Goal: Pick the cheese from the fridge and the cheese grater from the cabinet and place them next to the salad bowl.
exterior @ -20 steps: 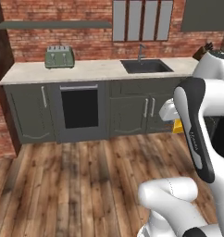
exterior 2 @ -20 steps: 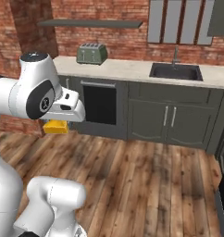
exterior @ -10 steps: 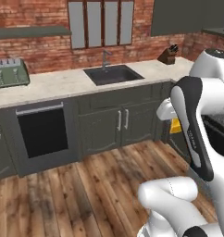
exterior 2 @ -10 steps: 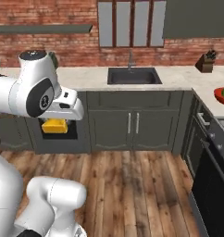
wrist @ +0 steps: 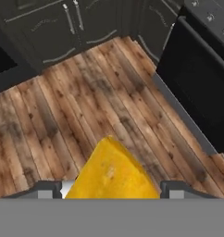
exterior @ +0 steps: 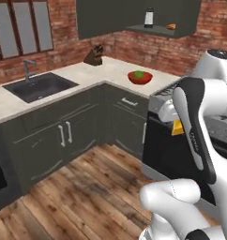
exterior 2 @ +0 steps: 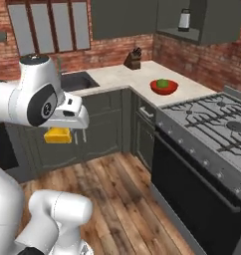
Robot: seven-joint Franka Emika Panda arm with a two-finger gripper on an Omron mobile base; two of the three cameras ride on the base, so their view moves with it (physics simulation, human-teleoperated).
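You are carrying the cheese pinched between the gripper fingers, high over the wooden floor. The salad bowl is sitting on the corner counter, well ahead and above the claw, toward the stove side. The cheese grater is waiting up in the open cabinet. The gripper's fingertips themselves are visible near the frame edge.

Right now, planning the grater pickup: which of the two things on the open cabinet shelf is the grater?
The tall grey upright cheese grater with the black top; the orange item beside it is low and flat.
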